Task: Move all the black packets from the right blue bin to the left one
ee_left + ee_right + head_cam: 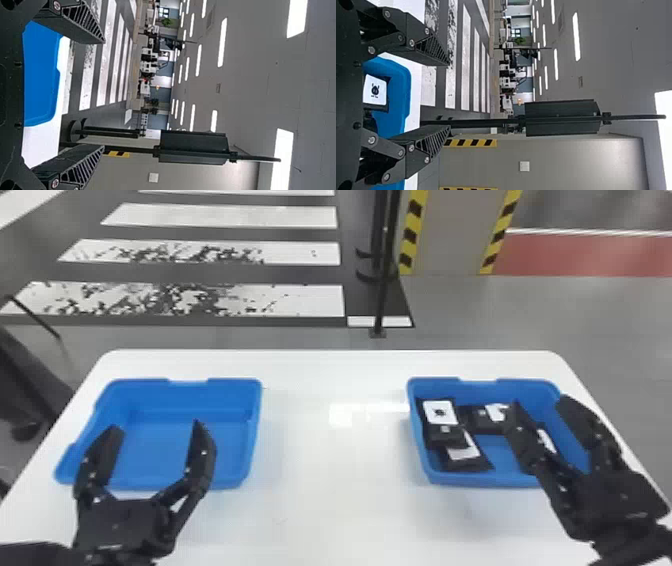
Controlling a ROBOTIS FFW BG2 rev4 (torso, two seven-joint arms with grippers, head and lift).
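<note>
In the head view the right blue bin (505, 476) holds several black packets (452, 435) with white labels, some overlapping at its left side. My right gripper (537, 402) is open above that bin's right part, partly covering packets behind its left finger. My left gripper (155, 427) stands open over the near part of the left blue bin (192, 387), whose visible floor is bare. The left wrist view has my left gripper (104, 95) with fingers wide apart and the bin (41, 75) beyond. Past my right gripper (450, 95) in the right wrist view lies a labelled packet (375, 92).
Both bins stand on a white table (335, 450), with a wide gap between them. A black pole (382, 290) rises from the floor behind the table, near a column with yellow and black edges (411, 235).
</note>
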